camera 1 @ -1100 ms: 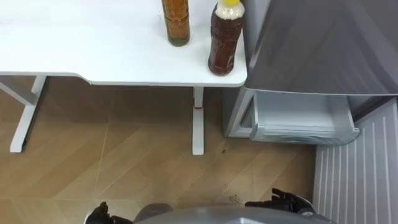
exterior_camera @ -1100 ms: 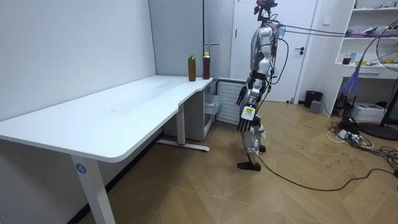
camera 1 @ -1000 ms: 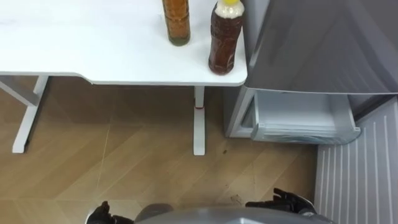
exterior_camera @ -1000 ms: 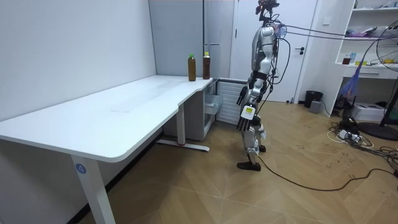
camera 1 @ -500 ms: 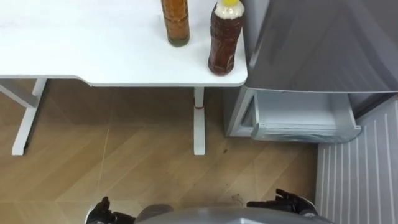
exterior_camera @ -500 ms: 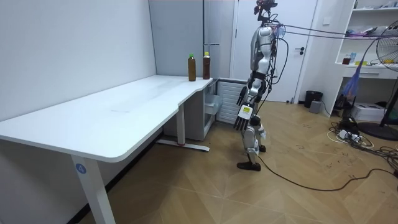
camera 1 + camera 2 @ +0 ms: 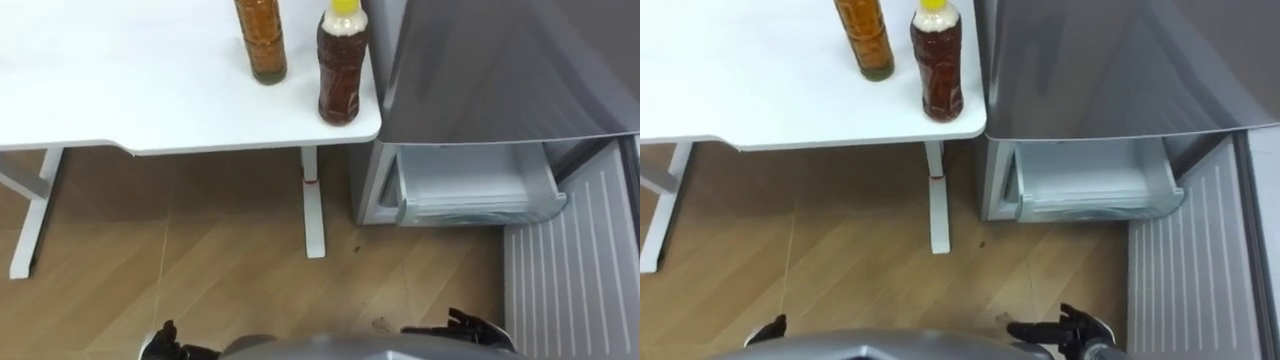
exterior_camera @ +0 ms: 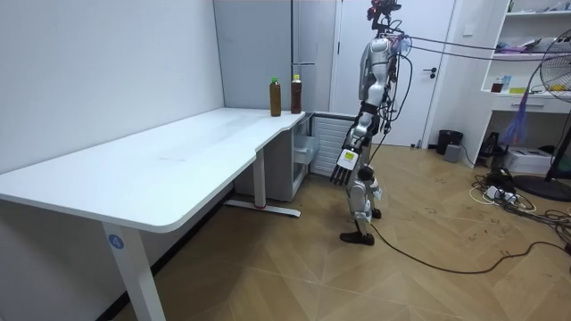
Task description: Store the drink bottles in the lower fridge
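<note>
View shifts: bottles (image 7: 341, 68) on desk (image 7: 120, 90) now 12 o'clock. We swing left hand (image 8: 342, 166) forward; right hand (image 7: 465, 328) 5 o'clock. Both loose-fingered, empty. Pickup pending.

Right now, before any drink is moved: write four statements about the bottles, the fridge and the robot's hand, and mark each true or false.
1. The amber bottle and the yellow-capped bottle both stand on the table. True.
2. The yellow-capped bottle lies on its side. False: it stands upright near the table's corner.
3. The drawer at the bottom of the fridge is open. True.
4. The right hand holds a bottle. False: it is empty.
</note>
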`<state>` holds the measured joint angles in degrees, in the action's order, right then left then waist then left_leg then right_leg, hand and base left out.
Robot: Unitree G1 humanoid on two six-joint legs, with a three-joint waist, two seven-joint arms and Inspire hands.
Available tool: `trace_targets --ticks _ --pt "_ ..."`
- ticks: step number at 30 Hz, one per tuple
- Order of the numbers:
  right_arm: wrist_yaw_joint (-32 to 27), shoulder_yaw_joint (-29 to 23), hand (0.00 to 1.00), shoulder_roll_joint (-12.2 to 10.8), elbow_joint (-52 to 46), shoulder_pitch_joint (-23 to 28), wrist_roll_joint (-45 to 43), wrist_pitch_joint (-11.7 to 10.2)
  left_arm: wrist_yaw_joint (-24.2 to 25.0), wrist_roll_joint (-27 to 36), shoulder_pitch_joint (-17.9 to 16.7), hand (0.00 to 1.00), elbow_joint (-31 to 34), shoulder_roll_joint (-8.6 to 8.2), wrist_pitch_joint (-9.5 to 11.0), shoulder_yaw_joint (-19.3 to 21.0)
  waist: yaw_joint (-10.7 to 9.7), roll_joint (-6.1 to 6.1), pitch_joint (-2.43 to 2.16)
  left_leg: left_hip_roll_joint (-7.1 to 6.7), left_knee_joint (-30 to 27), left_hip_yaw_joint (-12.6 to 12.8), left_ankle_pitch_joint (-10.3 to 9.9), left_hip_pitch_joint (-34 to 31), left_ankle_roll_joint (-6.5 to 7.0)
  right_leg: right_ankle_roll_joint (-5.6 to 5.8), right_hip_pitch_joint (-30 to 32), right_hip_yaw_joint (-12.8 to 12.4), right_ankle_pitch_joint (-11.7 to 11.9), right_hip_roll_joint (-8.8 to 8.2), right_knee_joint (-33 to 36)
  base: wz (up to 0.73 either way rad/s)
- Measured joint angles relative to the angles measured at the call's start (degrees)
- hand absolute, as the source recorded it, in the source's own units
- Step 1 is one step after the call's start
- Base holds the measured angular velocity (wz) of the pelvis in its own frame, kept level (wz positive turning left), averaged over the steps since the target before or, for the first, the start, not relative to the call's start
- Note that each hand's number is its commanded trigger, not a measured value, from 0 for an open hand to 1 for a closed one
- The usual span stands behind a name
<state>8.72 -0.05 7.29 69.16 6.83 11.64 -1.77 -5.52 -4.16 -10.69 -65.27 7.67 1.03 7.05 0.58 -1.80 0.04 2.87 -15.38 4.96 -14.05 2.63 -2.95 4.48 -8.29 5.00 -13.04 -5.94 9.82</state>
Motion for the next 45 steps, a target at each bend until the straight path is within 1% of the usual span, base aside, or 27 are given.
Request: trace_targets --ticks 1,3,4,5,6,7,8,10,11,12,13,14,15,16,19,23,24,26,28,30,31,33,36,39,40,43,45 --pt "-0.05 -0.03 0.0 0.0 0.07 0.05 -0.01 -0.05 -0.13 0.09 -0.04 0.0 0.0 -0.02 0.14 0.1 -0.06 0.01 -0.01 0.0 0.0 -0.01 -0.01 0.0 -0.02 -0.01 0.03 0.09 0.01 0.0 -0.02 -0.04" --pt "-0.09 -0.08 0.0 -0.01 1.18 -0.43 0.0 -0.07 -0.88 0.3 0.19 0.0 0.03 -0.19 0.4 0.56 -0.31 -0.72 -0.05 -0.03 0.21 -0.27 -0.02 0.06 -0.02 0.0 0.04 0.44 0.02 -0.01 -0.09 0.0" --pt "-0.05 -0.07 0.0 -0.02 1.57 -0.64 0.0 -0.07 -1.37 0.3 0.19 0.0 0.05 -0.25 0.47 0.56 -0.32 -0.16 -0.05 -0.03 0.22 -0.31 -0.01 0.03 -0.02 0.0 0.06 0.46 0.02 -0.01 -0.1 0.0" --pt "0.04 -0.07 0.0 -0.02 2.17 -0.98 0.1 -0.08 -2.29 0.3 0.21 0.0 0.08 -0.36 0.61 0.54 -0.31 -0.05 -0.19 -0.04 0.22 -0.37 -0.01 0.02 -0.02 0.0 0.07 0.6 0.02 -0.01 -0.11 0.0" --pt "0.08 -0.07 0.0 -0.02 2.38 -1.13 0.12 -0.03 -2.88 0.33 0.25 0.0 0.09 -0.42 0.67 0.55 -0.34 -0.74 -0.22 -0.05 0.23 -0.38 -0.01 0.02 -0.02 0.0 0.07 0.72 0.02 -0.01 -0.11 0.0" --pt "0.13 -0.04 0.0 -0.02 2.45 -1.17 0.15 -0.02 -3.94 0.49 0.4 0.0 0.15 -0.43 0.86 0.55 -0.35 -0.63 -0.16 -0.05 0.23 -0.4 -0.01 -0.01 -0.02 0.0 0.06 1.02 0.02 -0.02 -0.1 0.0" --pt "0.11 0.11 0.0 -0.02 2.43 -1.16 0.29 -0.01 -5.2 1.89 0.64 0.0 0.22 -0.43 1.01 0.5 -0.36 -0.62 -0.02 -0.05 0.21 -0.4 -0.01 -0.05 -0.02 0.0 0.04 1.31 0.02 -0.02 -0.11 0.0" --pt "0.07 0.36 0.0 -0.02 2.32 -1.14 0.42 -0.01 -6.98 4.18 1.27 0.0 0.22 -0.43 1.17 0.51 -0.34 -0.49 -0.08 -0.04 0.21 -0.41 -0.01 -0.1 -0.02 0.0 0.03 1.39 0.02 -0.02 -0.14 0.0" --pt "0.06 0.62 0.0 -0.02 2.36 -1.12 1.06 -0.02 -8.11 6.16 1.32 0.0 0.22 -0.43 1.71 0.5 -0.35 -0.5 -0.16 -0.04 0.26 -0.41 -0.01 -0.03 -0.02 0.0 -0.06 1.42 0.02 -0.02 -0.15 0.0" --pt "0.08 0.65 0.0 -0.02 2.41 -1.15 1.43 0.0 -8.6 7.33 1.11 0.0 0.23 -0.42 1.92 0.5 -0.35 -0.84 0.02 -0.04 0.31 -0.41 -0.01 0.04 -0.02 0.01 -0.14 1.52 0.03 -0.02 -0.15 0.0" --pt "0.12 0.64 0.0 -0.02 2.53 -1.06 1.86 0.01 -9.68 9.38 1.17 0.0 0.23 -0.43 2.13 0.81 -0.32 -0.89 0.0 -0.05 0.34 -0.42 -0.01 0.3 -0.02 0.03 -0.42 1.66 0.05 -0.03 -0.25 0.0" --pt "0.15 0.64 0.0 -0.02 2.56 -0.86 2.08 0.01 -10.76 11.33 1.44 0.0 0.33 -0.42 2.21 1.34 -0.34 -0.51 -0.08 -0.05 0.43 -0.41 -0.01 0.79 -0.02 0.04 -0.83 1.75 0.05 -0.03 -0.27 0.0" --pt "0.14 0.64 0.0 -0.01 2.32 -0.66 2.11 0.0 -12.0 13.23 1.34 0.0 0.51 -0.44 2.41 1.92 -0.3 -0.74 0.03 -0.05 0.52 -0.44 -0.01 1.03 -0.02 0.04 -1.07 1.94 0.05 -0.03 -0.22 0.0" --pt "0.12 0.62 0.0 -0.02 2.07 -0.61 2.1 0.0 -12.63 14.17 1.31 0.0 0.73 -0.44 2.62 2.28 -0.25 -0.3 -0.18 -0.05 0.5 -0.5 -0.01 1.03 -0.02 0.04 -1.13 2.09 0.05 -0.03 -0.22 0.0" --pt "-0.29 0.61 0.0 -0.02 1.89 -0.3 2.03 -0.13 -16.78 19.75 0.61 0.0 3.13 -0.5 4.5 3.69 -0.04 -0.42 -0.13 -0.04 0.56 -0.67 -0.01 1.04 -0.02 0.04 -1.13 2.62 0.05 -0.03 -0.22 0.01" --pt "-1.14 0.37 0.0 -0.02 1.88 -0.21 2.07 -0.28 -22.25 26.96 -0.08 0.0 5.76 -0.35 7.61 5.41 0.1 -0.08 -0.18 -0.01 0.7 -0.84 -0.01 1.2 -0.03 0.02 -1.11 3.26 0.07 -0.04 -0.14 0.0" --pt "-1.23 0.35 0.0 -0.02 1.86 -0.23 2.07 -0.31 -23.03 28.41 -0.09 0.0 6.12 -0.33 7.98 5.56 0.03 -0.03 -0.17 -0.01 0.7 -0.94 -0.01 1.19 -0.03 0.01 -1.12 3.39 0.07 -0.04 -0.14 0.05" --pt "-1.72 0.36 0.0 -0.02 1.82 -0.28 2.24 -0.72 -25.92 34.57 -0.19 0.0 7.85 -0.27 9.28 5.78 -0.17 0.15 -0.15 -0.02 0.73 -1.39 -0.01 1.27 -0.03 0.0 -1.45 4.31 0.1 -0.06 -0.19 0.1" --pt "-1.75 0.35 0.0 -0.02 1.69 0.0 2.68 -0.71 -27.9 39.21 -0.57 0.0 10.44 -0.31 10.08 6.3 -0.02 0.1 -0.14 -0.06 0.98 -1.76 -0.01 1.73 -0.03 0.01 -1.8 4.89 0.09 -0.07 -0.14 0.04" --pt "-1.82 0.35 0.0 0.1 1.1 0.41 2.48 -0.7 -30.22 45.85 -0.83 0.0 14.54 -0.2 11.52 7.2 1.06 0.11 -0.13 -0.06 1.73 -1.37 0.09 2.33 -0.09 0.0 -1.74 4.72 0.09 -0.07 -0.15 -0.12" --pt "-1.86 0.35 0.0 0.09 0.7 0.71 2.48 -0.69 -30.83 47.2 -0.85 0.0 15.58 -0.18 12.11 7.47 1.28 0.09 -0.13 -0.06 1.78 -1.29 0.09 2.42 -0.09 0.0 -1.75 4.72 0.1 -0.08 -0.15 -0.11" --pt "-2.13 -0.07 0.0 0.1 -0.61 1.58 1.87 -0.78 -33.51 50.98 -1.34 0.0 19.13 0.05 14.68 7.59 1.42 0.09 -0.13 -0.06 1.86 -1.14 0.09 2.57 -0.09 0.01 -1.73 4.66 0.1 -0.08 -0.17 -0.08" --pt "-2.42 -0.13 0.0 0.1 -0.72 1.67 1.72 -0.9 -36.22 51.26 -1.4 0.0 21.58 0.15 16.48 7.59 1.43 0.12 -0.15 -0.05 1.87 -1.16 0.09 2.69 -0.1 0.01 -1.75 4.65 0.1 -0.08 -0.16 -0.02" --pt "-2.45 -0.11 0.0 0.1 -2.88 2.29 -1.25 -1.58 -39.66 51.02 -1.23 0.0 25.81 0.23 19.34 7.64 1.39 0.21 -0.17 -0.06 1.87 -1.19 0.09 2.69 -0.1 0.01 -1.74 4.92 0.1 -0.08 -0.17 0.0" --pt "-2.44 -0.13 0.0 0.1 -3.06 2.34 -1.7 -1.8 -40.41 50.79 -1.24 0.0 26.84 0.29 19.53 7.73 1.37 0.21 -0.17 -0.06 1.88 -1.21 0.09 2.7 -0.1 0.01 -1.73 5.0 0.1 -0.08 -0.17 0.0" --pt "-2.5 -0.27 0.0 0.14 -4.03 2.83 -3.32 -1.99 -43.55 45.36 -2.0 0.0 33.21 0.76 19.88 8.09 1.7 0.29 -0.18 -0.06 1.94 -1.31 0.09 2.71 -0.1 0.01 -1.71 5.03 0.1 -0.06 -0.2 0.0" --pt "-2.48 -0.12 0.0 0.19 -4.78 3.34 -3.53 -2.0 -45.5 40.3 -2.43 0.0 39.96 1.0 20.39 8.21 1.76 0.3 -0.2 -0.14 1.92 -1.96 0.09 2.72 -0.1 0.01 -1.79 5.42 0.1 -0.06 -0.14 0.05"
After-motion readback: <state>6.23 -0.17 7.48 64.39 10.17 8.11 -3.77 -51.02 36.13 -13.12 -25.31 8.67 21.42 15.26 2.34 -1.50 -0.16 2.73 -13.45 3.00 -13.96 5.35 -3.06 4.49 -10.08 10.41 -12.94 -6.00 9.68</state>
